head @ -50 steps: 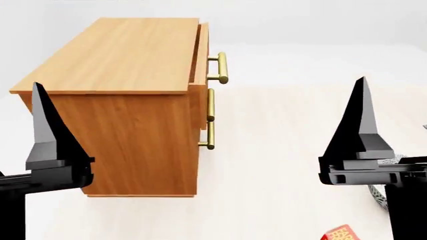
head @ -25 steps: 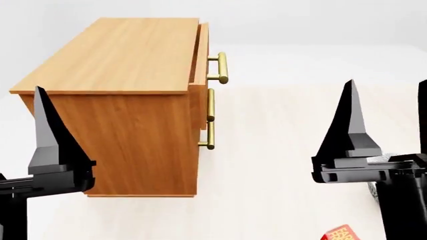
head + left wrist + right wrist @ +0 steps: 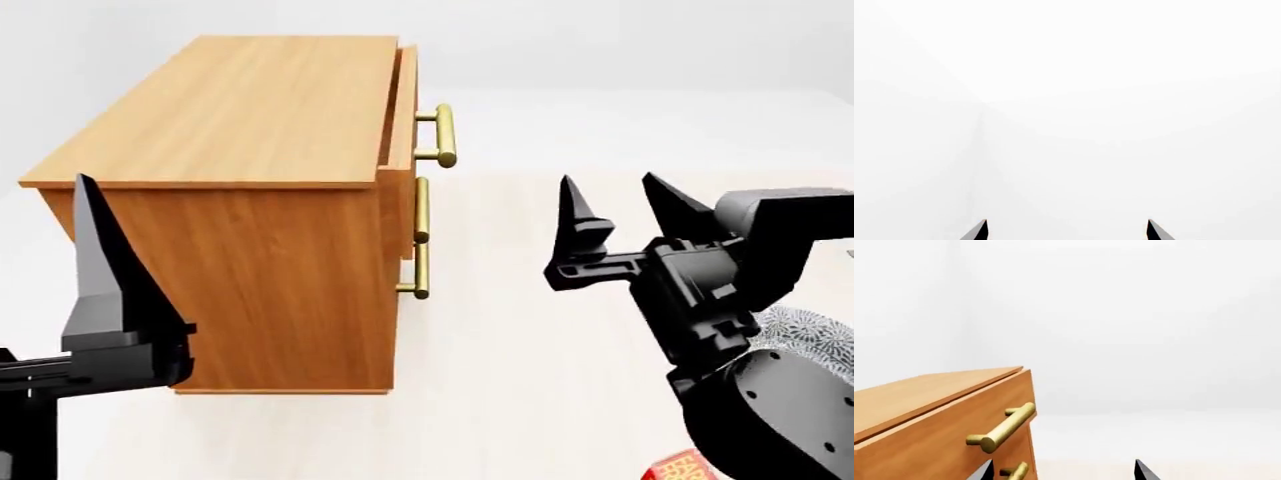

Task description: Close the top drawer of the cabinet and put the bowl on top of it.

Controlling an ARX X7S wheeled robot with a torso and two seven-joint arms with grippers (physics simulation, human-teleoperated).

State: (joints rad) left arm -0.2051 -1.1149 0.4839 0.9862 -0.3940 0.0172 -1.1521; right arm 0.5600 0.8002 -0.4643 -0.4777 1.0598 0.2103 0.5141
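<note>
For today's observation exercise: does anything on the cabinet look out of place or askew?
Yes. The top drawer stands slightly out from the cabinet, its front proud of the two drawers below, so its brass handle juts furthest. Nothing looks damaged or spilled.

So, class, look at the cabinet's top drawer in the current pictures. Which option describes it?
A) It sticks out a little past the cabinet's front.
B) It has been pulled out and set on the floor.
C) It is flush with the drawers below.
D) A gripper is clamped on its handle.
A: in the head view the top drawer juts forward of the cabinet, and the right gripper is apart from it.
</note>
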